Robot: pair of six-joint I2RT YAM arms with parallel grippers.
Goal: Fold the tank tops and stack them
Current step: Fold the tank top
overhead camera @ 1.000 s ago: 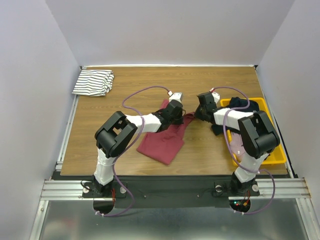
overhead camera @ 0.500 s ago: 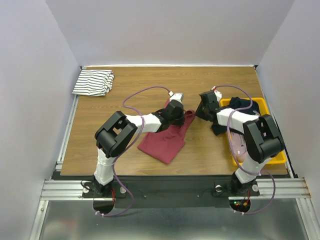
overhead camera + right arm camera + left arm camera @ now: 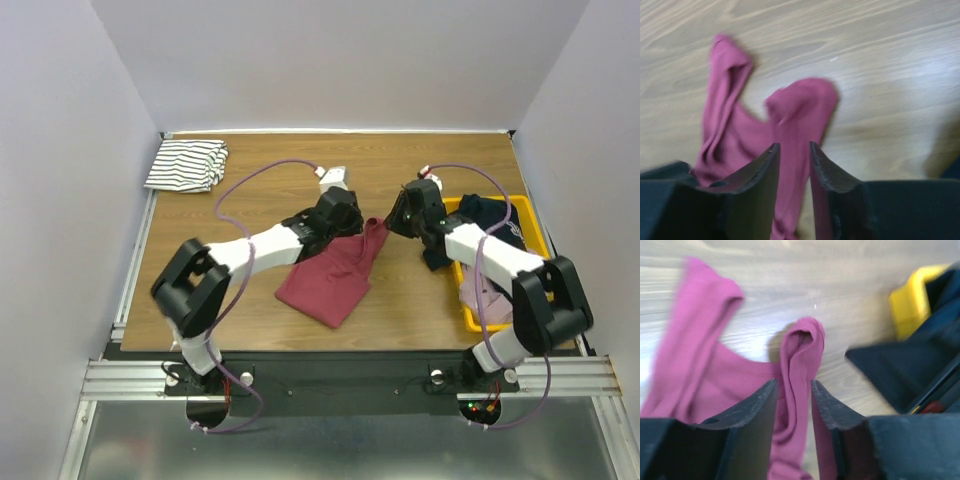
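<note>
The table (image 3: 250, 180) was mostly bare wood, with the bin (image 3: 468, 312) of dark clothes at its right edge. The red top (image 3: 330, 280) lay mid-table on a slant, hem toward me and straps away. The striped top (image 3: 186, 165) sat folded in the far left corner, well apart.

My left gripper (image 3: 792, 387) was rising over the strap end with its jaws parted by a narrow gap. One strap (image 3: 802, 347) showed through that gap, lying on the wood rather than pinched, as far as I could tell. The other strap (image 3: 700, 330) lay to its left. My right gripper (image 3: 794, 150) was just beside the left one, jaws likewise parted and holding nothing, with cloth below it.

I judged the red top was not yet folded. To fold it well, each gripper needed its own strap, taken at the shoulder with both layers in the pinch. The two had to lift low and together and carry toward the hem at one pace, so the edges met squarely. With the grippers this close, a bump was the risk.
</note>
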